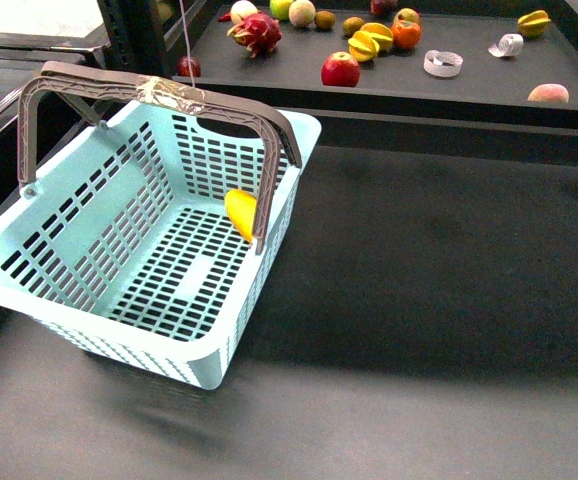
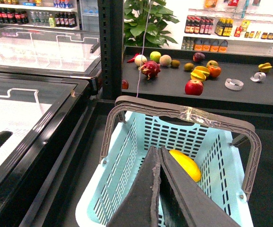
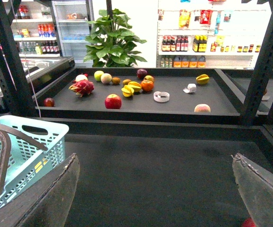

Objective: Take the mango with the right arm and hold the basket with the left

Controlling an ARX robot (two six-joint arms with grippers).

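Note:
The light-blue basket (image 1: pixel 119 250) stands tilted at the left of the dark table, its grey-brown handles (image 1: pixel 169 92) upright and taped together. The yellow mango (image 1: pixel 241 212) lies inside against the right wall, partly behind a handle. In the left wrist view my left gripper (image 2: pixel 159 156) has its jaws pressed together over the basket (image 2: pixel 127 184). They are in the air, clear of the basket, and the mango (image 2: pixel 186 164) lies just beyond. My right gripper (image 3: pixel 155 163) is open and empty above bare table, with the basket (image 3: pixel 32 142) off to one side. Neither arm shows in the front view.
A raised black shelf (image 1: pixel 469 85) behind the table holds a red apple (image 1: pixel 340 69), a dragon fruit (image 1: pixel 256 32), a pink peach (image 1: pixel 548 94), small yellow-orange fruits (image 1: pixel 374 42) and tape rolls (image 1: pixel 443 63). Glass-topped freezers (image 2: pixel 32 94) stand left of the basket.

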